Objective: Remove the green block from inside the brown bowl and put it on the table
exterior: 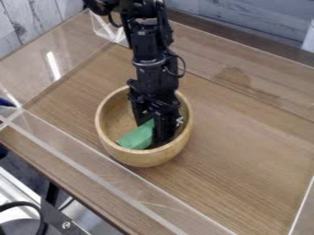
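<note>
The brown bowl (113, 103) sits on the table (240, 147) left of centre. Inside it the green block (135, 138) leans tilted against the bowl's near inner wall. My black gripper (152, 125) reaches straight down into the bowl, its fingers closed on the block's upper right end. The arm rises from the bowl toward the top of the view. The block's upper end is hidden behind the fingers.
Clear acrylic walls (73, 161) edge the table on all sides. A white plank wall (37, 18) is at the back left. Bare wood-grain surface lies to the right of the bowl and behind it.
</note>
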`<state>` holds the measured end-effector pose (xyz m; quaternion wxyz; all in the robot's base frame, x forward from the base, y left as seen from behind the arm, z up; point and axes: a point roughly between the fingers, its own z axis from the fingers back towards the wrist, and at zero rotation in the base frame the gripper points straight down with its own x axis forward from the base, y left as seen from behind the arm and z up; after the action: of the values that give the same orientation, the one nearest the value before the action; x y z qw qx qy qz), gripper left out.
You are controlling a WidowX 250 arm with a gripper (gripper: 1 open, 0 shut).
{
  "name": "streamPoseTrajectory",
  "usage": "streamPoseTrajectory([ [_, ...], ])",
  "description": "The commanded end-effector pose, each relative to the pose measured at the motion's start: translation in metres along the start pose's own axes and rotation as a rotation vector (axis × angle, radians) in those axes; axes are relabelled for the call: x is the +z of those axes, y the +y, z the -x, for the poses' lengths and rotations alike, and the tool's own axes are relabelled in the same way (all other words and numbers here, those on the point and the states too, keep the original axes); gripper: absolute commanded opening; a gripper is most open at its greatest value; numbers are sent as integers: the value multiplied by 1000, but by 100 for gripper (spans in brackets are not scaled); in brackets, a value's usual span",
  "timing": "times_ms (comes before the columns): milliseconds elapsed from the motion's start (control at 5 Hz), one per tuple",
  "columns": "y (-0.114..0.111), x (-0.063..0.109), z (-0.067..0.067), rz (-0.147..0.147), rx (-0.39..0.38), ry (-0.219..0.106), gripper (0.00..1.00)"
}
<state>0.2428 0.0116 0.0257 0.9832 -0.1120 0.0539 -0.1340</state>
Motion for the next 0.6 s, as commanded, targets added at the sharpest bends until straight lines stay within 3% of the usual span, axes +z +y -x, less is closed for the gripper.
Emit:
streamPoseTrajectory([
  [0,-3,5,-3,13,23,-10,0],
  [200,-3,9,-6,31,61,-21,0],
  [400,-5,9,-7,28,28,-30,0],
])
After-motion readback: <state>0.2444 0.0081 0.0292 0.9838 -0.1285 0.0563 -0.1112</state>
